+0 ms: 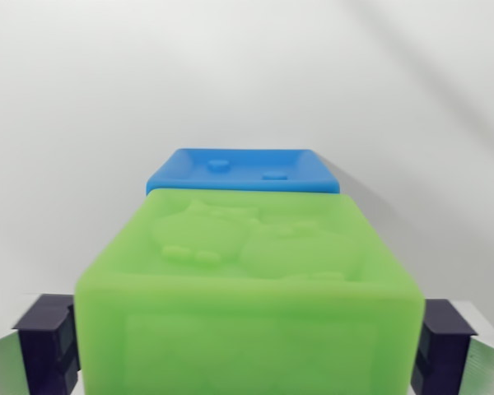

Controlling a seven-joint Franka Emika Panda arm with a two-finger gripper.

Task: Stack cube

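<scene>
Two dark finger pads [49,341] press the flanks of the green cube [251,288], one at each lower corner of the wrist view, so the gripper [247,346] is clamped on it and the cube fills the near frame. Straight ahead, past the green cube's far edge and apparently lower, sits the blue cube [243,171] on the white surface [247,74]. By my reading, the green cube already rests on the blue top, and the gripper must open and back away.
</scene>
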